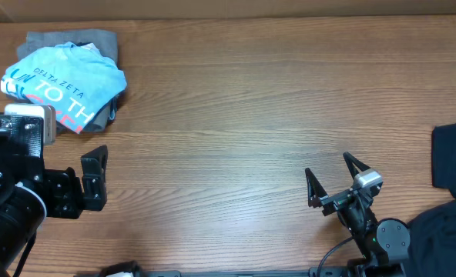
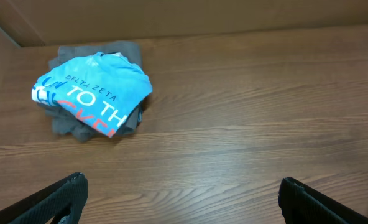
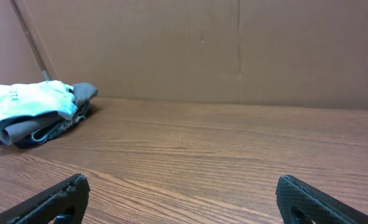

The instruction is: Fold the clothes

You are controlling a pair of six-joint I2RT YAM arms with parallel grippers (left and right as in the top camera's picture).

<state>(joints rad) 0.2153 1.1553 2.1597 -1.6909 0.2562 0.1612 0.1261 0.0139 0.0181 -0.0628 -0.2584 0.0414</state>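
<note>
A folded light-blue T-shirt (image 1: pixel 62 85) with white and red lettering lies on a folded grey garment (image 1: pixel 97 40) at the table's far left. The stack also shows in the left wrist view (image 2: pixel 91 90) and in the right wrist view (image 3: pixel 28 106). Dark navy clothes (image 1: pixel 453 154) lie at the right edge, with more dark cloth (image 1: pixel 444 238) at the front right. My left gripper (image 1: pixel 95 178) is open and empty, below the stack. My right gripper (image 1: pixel 328 177) is open and empty over bare wood at the front right.
The wooden table (image 1: pixel 274 115) stretches between the stack and the dark clothes. A cardboard wall (image 3: pixel 234 43) stands along the far edge.
</note>
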